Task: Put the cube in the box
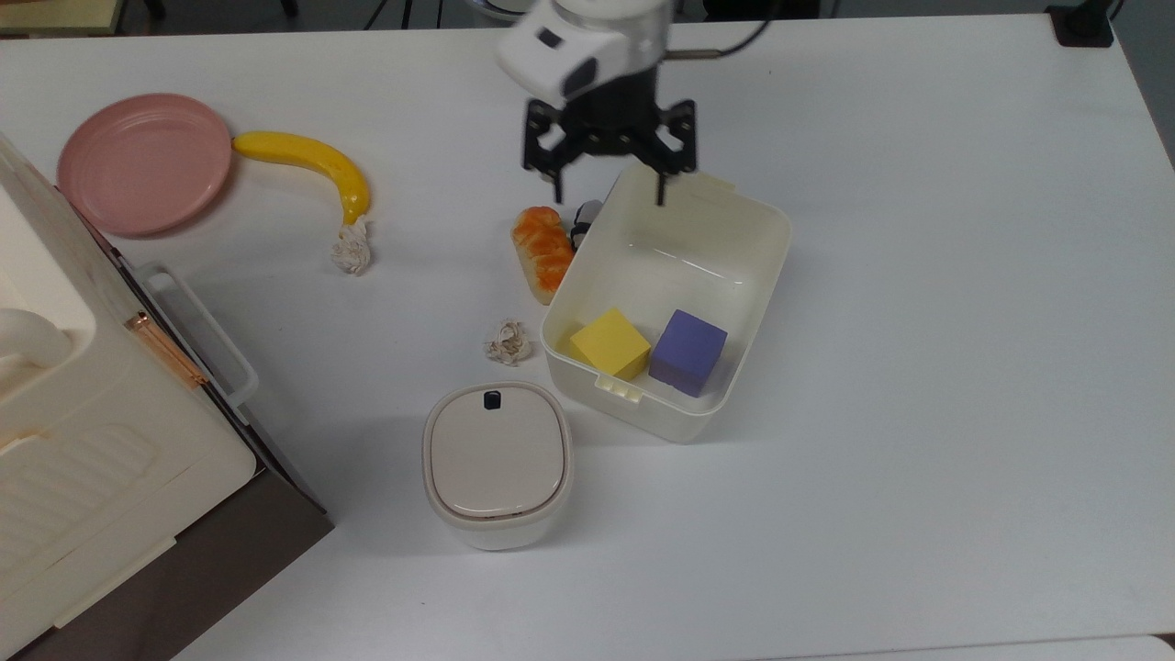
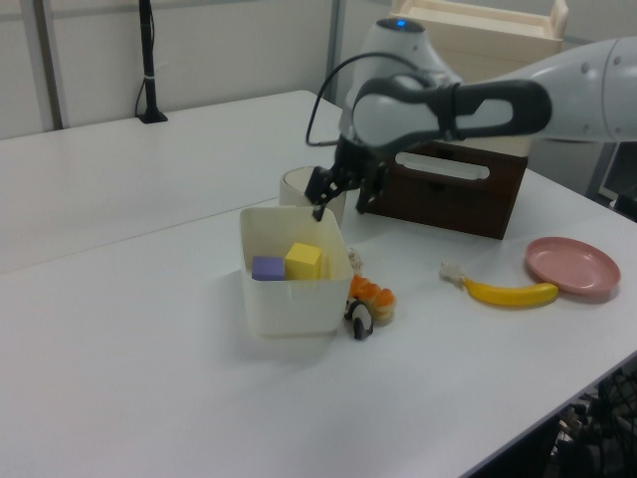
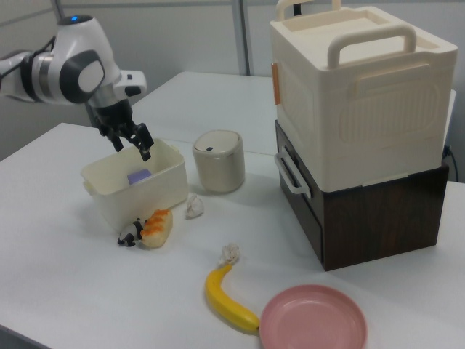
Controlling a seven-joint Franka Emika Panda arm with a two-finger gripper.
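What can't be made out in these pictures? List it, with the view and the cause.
- The yellow cube: in the right view the box wall hides it.
- The small black-and-white toy: too small to identify; in the top view the box rim covers most of it.
- The large cream case: cut off by the top view's left edge.
- The beige lidded container's contents: the lid hides them.

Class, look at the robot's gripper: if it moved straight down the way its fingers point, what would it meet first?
Probably the far rim of the box. The open gripper hangs over that edge, one finger outside; depth is unclear, so it might miss and reach the table.
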